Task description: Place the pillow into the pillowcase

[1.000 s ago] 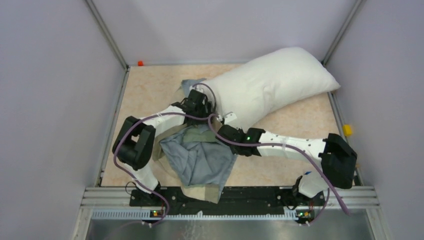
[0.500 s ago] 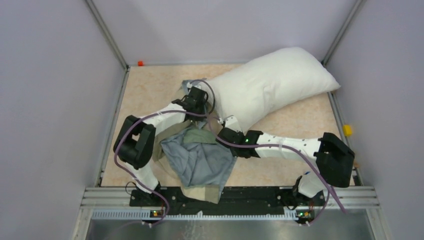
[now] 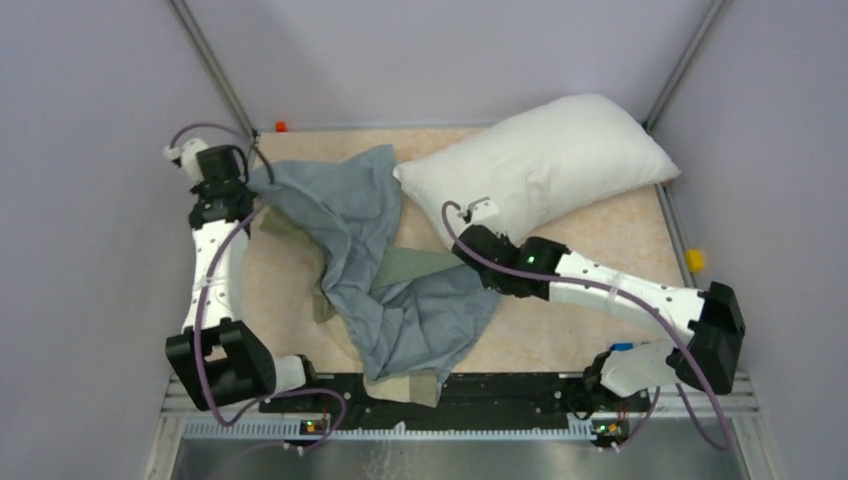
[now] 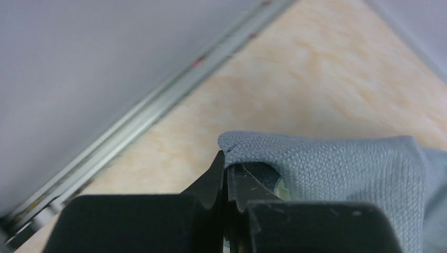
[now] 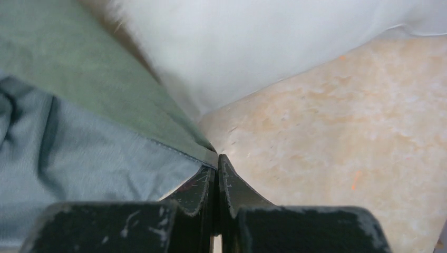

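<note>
Overhead, the pillow lies slantwise across the far right of the bench, wholly outside the pillowcase. That grey-blue cloth sprawls in wrinkles from the far left corner down to the near edge (a greenish inner face shows near its middle), and its far edge comes just beside the pillow's left end. The left gripper is at the far left corner, meeting a raised corner of the cloth. The right gripper sits at the pillow's near-left end, where the cloth meets it.

From the left wrist, the left gripper has its jaws pressed together on a folded edge of the pillowcase, held above the bench.

From the right wrist, the right gripper has its jaws closed on the hem of the pillowcase, with the pillow just beyond and the bench to the right.
</note>
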`<act>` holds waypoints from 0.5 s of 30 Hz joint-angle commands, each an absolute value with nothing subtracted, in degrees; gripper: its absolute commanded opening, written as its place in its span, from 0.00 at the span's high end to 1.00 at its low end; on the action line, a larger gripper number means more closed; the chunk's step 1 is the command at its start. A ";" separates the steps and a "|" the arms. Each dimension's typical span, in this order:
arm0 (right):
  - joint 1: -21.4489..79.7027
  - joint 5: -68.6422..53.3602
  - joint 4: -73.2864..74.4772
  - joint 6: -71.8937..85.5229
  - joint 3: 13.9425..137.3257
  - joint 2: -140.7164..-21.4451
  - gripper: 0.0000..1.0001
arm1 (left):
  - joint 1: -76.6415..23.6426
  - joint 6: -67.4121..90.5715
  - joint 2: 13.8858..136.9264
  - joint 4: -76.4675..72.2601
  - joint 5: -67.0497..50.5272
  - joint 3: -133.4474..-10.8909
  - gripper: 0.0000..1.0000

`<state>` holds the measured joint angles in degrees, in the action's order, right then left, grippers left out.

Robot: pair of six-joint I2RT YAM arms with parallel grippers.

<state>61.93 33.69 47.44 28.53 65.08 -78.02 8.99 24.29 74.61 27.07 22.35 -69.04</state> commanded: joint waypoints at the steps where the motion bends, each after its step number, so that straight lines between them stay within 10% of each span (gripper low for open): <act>1: 52.40 37.13 51.83 22.91 68.33 -77.04 1.00 | 19.38 23.38 76.46 28.71 17.68 -66.43 1.00; 8: 35.03 37.03 46.80 18.33 71.55 -85.66 1.00 | 22.19 24.76 84.50 29.32 13.90 -69.24 0.99; 10: 32.75 36.32 46.95 18.61 74.07 -88.18 1.00 | 22.13 24.28 85.42 30.57 10.74 -70.47 0.80; 12: 32.78 34.83 48.36 18.67 77.16 -89.79 0.99 | 22.01 24.15 85.53 31.89 7.67 -71.02 0.40; 15: 37.39 35.79 49.76 19.72 78.87 -88.04 0.56 | 19.58 22.16 81.57 30.38 2.04 -69.39 0.20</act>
